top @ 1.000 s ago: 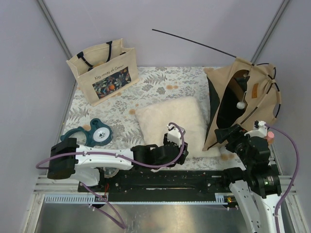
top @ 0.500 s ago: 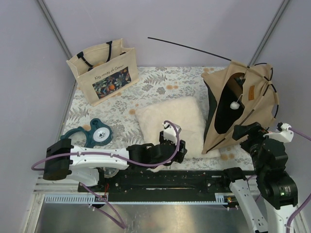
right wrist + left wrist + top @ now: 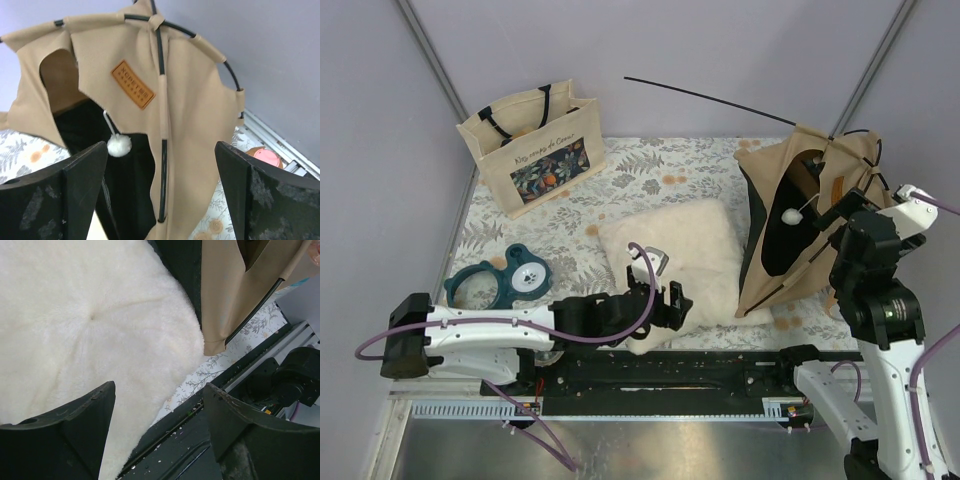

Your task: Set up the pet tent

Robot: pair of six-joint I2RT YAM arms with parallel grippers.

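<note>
Far left of the tabletop [image 3: 650,170]: tote bag [image 3: 532,150] upright, contents not visible from above. Nearer me, teal double-ring piece [image 3: 505,280], one ring holding a white disc. Centre: cream pillow [image 3: 670,250]. My left end effector [image 3: 159,390] hangs over the pillow's near left part, fingers spread, nothing between them. Right side: pet tent [image 3: 815,215] leaning, not standing square, its lower near corner just beside the pillow's edge. Doorway turned toward centre, pompom [image 3: 119,146] dangling across the dark opening. Interior too dark to tell whether anything lies in it. One black pole [image 3: 710,100] juts free from the peak, up and leftward. My right end effector [image 3: 161,145] faces the panel with the label patch [image 3: 132,85], fingers wide, released, touching nothing I can see. Judgement: tent not yet set up. Best way, I think: close on a sleeved stretch of pole rather than loose cloth, steady the near corner with the left, tip the base flat, and mind the free pole's spring and the pillow alongside.
</note>
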